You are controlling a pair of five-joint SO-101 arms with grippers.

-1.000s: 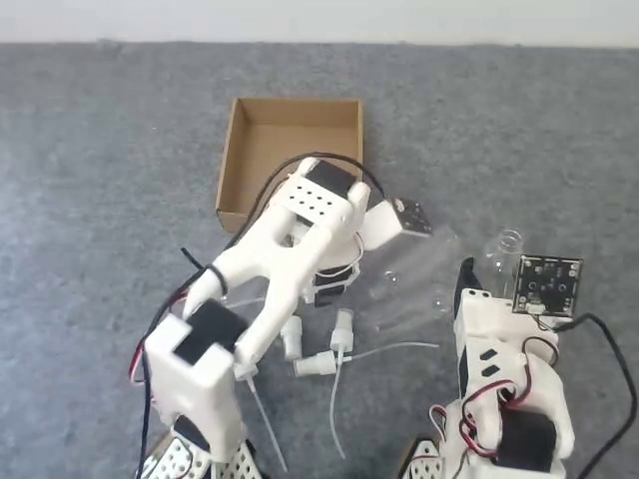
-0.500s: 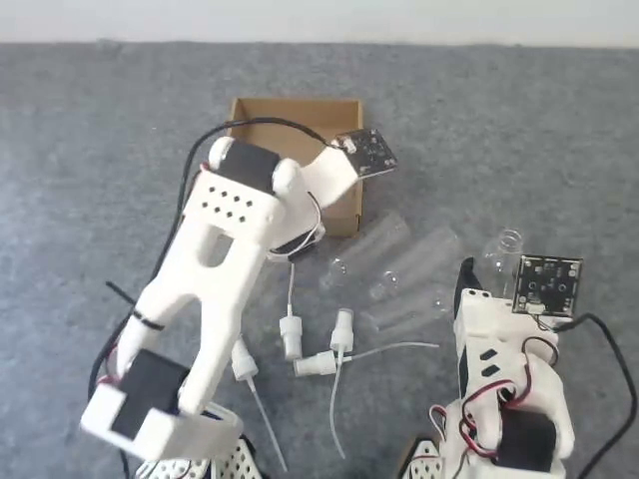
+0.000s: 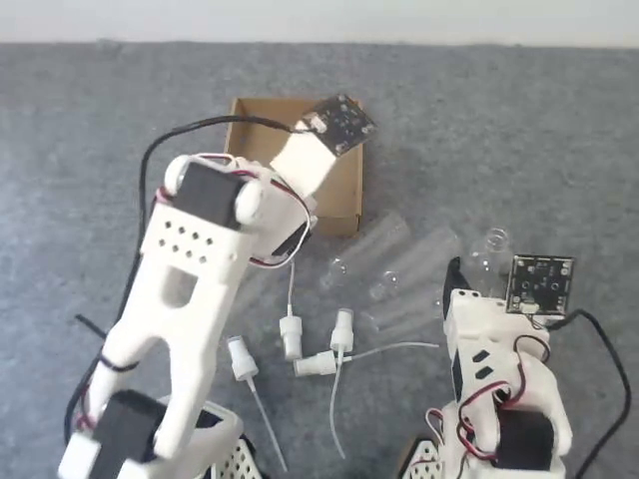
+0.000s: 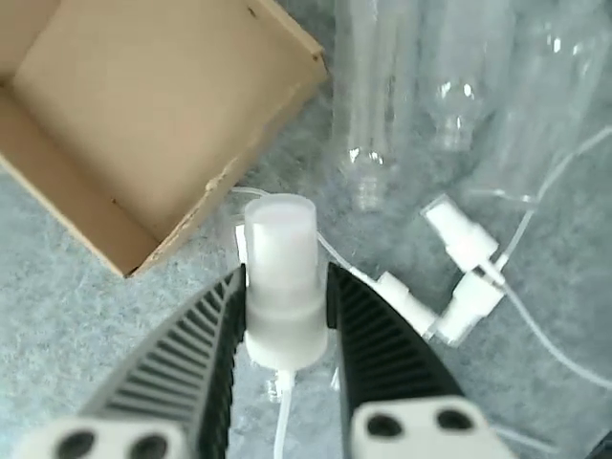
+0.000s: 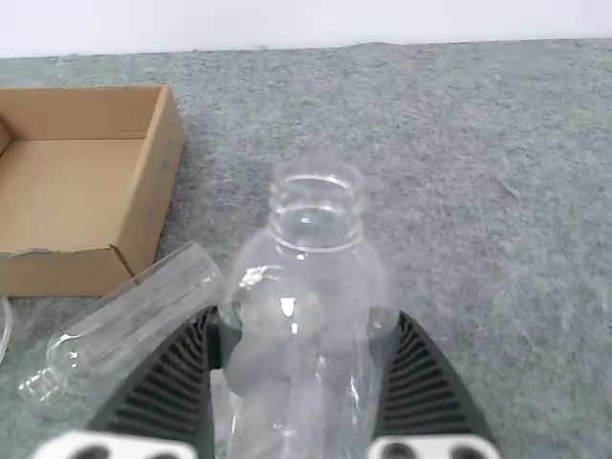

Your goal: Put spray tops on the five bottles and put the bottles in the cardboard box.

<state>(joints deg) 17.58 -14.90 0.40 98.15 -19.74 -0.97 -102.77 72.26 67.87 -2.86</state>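
Cardboard box (image 3: 236, 150) open toward the far edge of the desk (image 3: 519, 120), clear bottles (image 3: 379, 244) lying just off its near corner, my right end effector (image 5: 306, 330) pinching a bottle (image 5: 316, 239) by its body, my left end effector (image 4: 284, 275) clamped on a spray top (image 4: 279, 249), loose spray tops (image 3: 291, 334) toward the near edge

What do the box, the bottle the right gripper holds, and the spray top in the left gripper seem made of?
Box: matte brown cardboard, raw cut edges. Bottle: clear glossy plastic, probably; see-through with highlights. Spray top: white, semi-translucent plastic, likely; smooth moulded look.
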